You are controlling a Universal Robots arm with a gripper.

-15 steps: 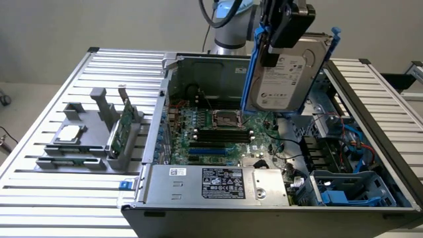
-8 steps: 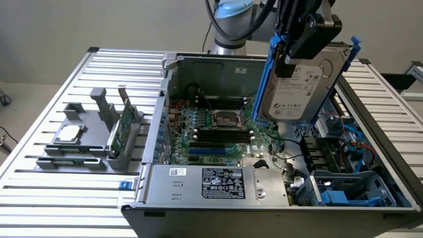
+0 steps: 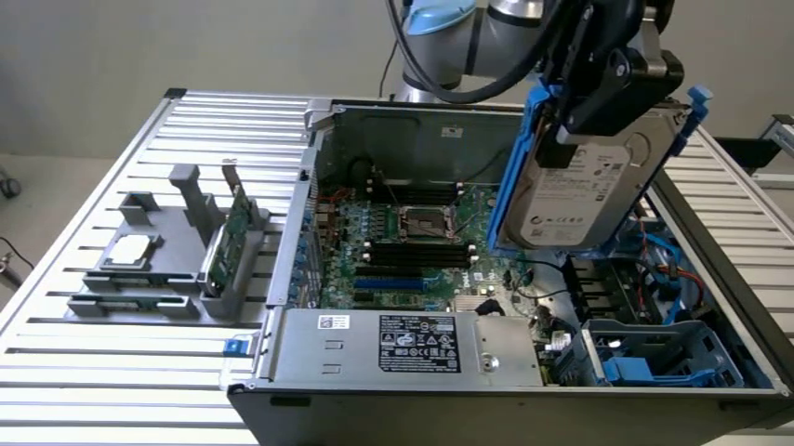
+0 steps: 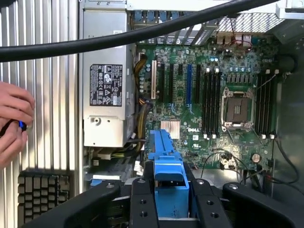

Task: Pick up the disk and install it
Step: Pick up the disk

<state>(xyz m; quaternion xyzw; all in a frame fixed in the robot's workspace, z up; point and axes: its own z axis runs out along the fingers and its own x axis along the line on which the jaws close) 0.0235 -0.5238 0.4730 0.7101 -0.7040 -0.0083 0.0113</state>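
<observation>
In the exterior view, the disk (image 3: 583,190) is held on edge above the open computer case (image 3: 422,135), over its drive-bay end, and is clamped near the top by the gripper (image 3: 574,139). In the wrist view, the fingers (image 4: 142,204) are seen closed on the disk's blue frame (image 4: 166,156), above the case's motherboard (image 4: 213,95). A person's hand (image 4: 12,121) is seen outside the case.

Grips the disk (image 3: 583,186) on edge between the fingers (image 4: 142,209), above the open computer case (image 3: 410,116), motherboard (image 3: 397,251) on the case floor below. Well apart from the fingers, toward the exterior view's left, on the tabletop (image 3: 74,372): rack (image 3: 186,195) holding a chip (image 3: 130,249) and an upright circuit card (image 3: 223,246).
</observation>
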